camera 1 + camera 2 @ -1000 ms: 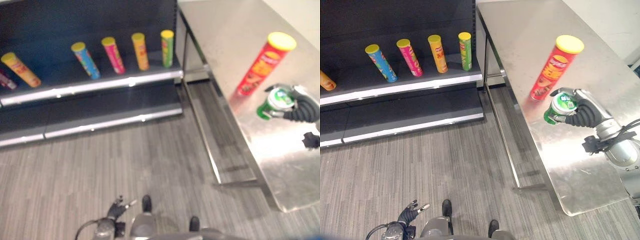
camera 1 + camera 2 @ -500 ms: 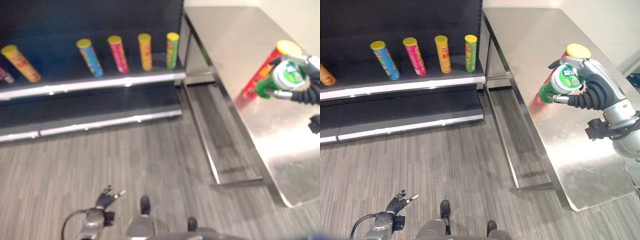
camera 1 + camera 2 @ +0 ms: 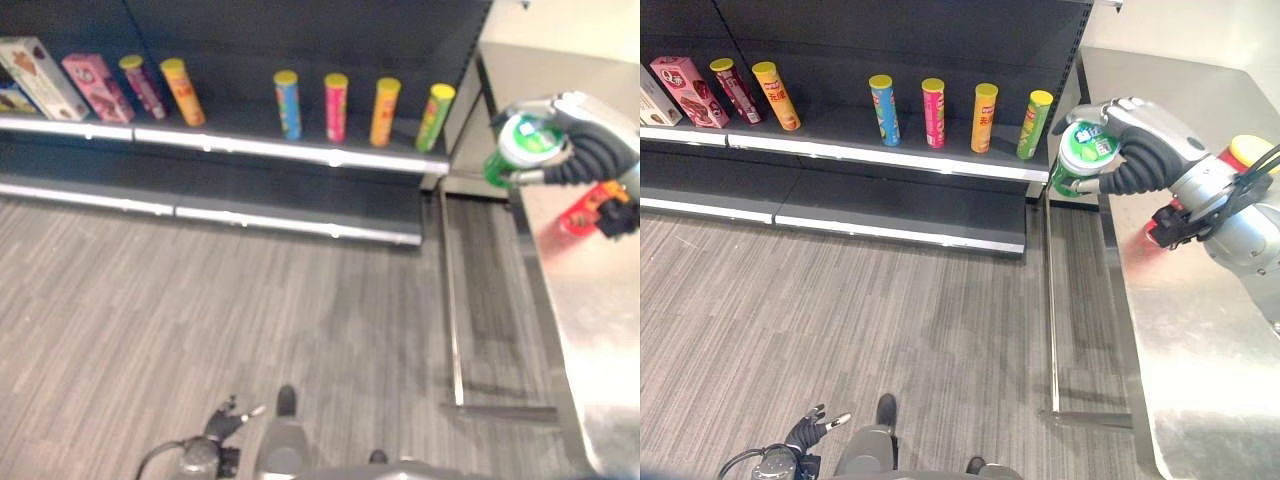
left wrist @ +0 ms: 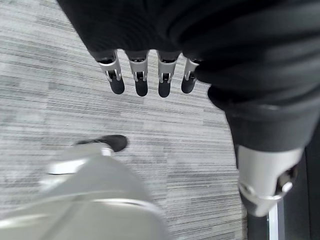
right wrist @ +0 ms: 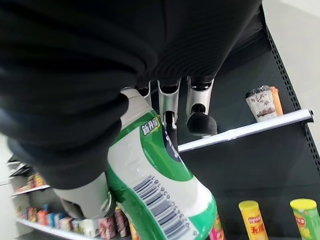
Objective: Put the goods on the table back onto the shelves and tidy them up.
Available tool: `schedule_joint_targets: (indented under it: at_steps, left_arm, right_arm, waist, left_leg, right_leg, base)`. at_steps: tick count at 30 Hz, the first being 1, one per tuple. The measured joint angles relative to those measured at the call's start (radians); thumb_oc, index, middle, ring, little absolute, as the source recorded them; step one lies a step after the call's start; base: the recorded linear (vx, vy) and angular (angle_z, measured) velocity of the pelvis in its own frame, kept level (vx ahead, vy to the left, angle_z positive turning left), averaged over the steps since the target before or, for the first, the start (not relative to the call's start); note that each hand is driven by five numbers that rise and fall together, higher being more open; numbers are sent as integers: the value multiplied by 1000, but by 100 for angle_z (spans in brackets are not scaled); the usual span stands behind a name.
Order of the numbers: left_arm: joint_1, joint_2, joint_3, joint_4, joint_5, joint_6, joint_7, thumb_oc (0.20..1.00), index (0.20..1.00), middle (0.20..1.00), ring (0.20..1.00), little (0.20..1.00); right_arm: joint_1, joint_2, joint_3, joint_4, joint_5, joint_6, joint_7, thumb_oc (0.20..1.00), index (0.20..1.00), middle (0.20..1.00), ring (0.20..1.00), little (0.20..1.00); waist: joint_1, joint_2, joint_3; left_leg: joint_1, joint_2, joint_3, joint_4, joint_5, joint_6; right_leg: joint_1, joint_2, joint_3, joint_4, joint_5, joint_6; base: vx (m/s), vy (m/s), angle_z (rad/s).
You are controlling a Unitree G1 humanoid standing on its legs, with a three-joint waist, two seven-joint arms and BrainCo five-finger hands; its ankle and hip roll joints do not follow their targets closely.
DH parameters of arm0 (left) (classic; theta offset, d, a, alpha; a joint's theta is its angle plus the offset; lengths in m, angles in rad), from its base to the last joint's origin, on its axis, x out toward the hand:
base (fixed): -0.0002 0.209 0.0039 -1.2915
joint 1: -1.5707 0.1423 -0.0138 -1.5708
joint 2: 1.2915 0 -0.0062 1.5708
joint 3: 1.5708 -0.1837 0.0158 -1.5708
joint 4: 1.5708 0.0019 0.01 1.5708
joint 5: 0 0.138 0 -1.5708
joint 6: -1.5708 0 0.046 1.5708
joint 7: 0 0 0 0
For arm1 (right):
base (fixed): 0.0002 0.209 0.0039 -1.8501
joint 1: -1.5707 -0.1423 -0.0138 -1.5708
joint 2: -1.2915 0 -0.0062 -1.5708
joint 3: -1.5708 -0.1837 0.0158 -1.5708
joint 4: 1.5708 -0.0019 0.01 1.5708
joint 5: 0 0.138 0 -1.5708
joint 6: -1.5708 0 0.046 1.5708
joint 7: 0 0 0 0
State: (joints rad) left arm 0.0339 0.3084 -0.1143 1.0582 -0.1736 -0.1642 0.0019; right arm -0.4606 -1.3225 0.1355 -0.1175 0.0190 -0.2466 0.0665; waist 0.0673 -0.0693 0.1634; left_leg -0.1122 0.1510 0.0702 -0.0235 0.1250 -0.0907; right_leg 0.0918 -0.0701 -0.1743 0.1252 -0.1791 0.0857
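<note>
My right hand is shut on a green and white can, held in the air past the steel table's left edge, close to the right end of the dark shelf. The right wrist view shows the fingers and thumb curled round that can. A red can with a yellow lid stands on the table, partly behind my right arm. Low over the floor hangs my left hand, its fingers straight and holding nothing.
On the shelf stand a blue can, a pink can, an orange can and a green can, with more cans and a pink box further left. A lower shelf board juts out over grey floor.
My right hand has lifted the green can off the table and carried it left toward the shelf. The camera has turned left, bringing more of the shelf into view.
</note>
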Motion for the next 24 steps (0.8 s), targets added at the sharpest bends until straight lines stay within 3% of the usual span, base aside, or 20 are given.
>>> schedule_joint_targets:
  at_steps: [3,7,12,17,24]
  left_arm:
    - [-31,20,-11,-13,8,0,1,1000,1000,1000,1000,1000]
    - [-36,49,-2,-20,10,0,9,1000,1000,1000,1000,1000]
    - [-24,79,6,-14,38,0,18,1000,1000,1000,1000,1000]
    - [-3,57,5,-15,38,1,25,1000,1000,1000,1000,1000]
    - [33,12,1,-17,38,5,24,1000,1000,1000,1000,1000]
  right_arm:
    - [-59,47,28,40,-12,4,-9,200,200,200,200,200]
    - [-192,72,142,72,-35,19,-37,200,200,200,200,200]
    - [-253,74,203,98,-59,19,-49,200,200,200,200,200]
    - [-263,78,206,105,-59,19,-66,200,200,200,200,200]
    - [-192,77,122,104,-56,23,-64,200,200,200,200,200]
  waist:
    - [19,-23,-10]
    - [26,-25,-9]
    - [32,-30,-9]
    - [22,-27,-10]
    - [26,-27,-8]
  left_leg:
    - [7,-36,25,-16,-7,10]
    - [10,-67,83,-45,4,28]
    - [37,-65,124,-63,10,32]
    - [47,-28,124,-63,21,14]
    - [13,-22,99,17,22,12]
  right_leg:
    - [-30,-42,50,11,14,37]
    - [-61,-75,90,0,21,67]
    - [-52,-70,108,-43,25,76]
    - [-17,-28,111,-106,40,81]
    - [11,-18,75,-97,24,66]
  base:
    - [-42,308,-14]
    - [-52,125,-39]
    - [22,-7,-27]
    - [102,-63,-4]
    - [83,-56,16]
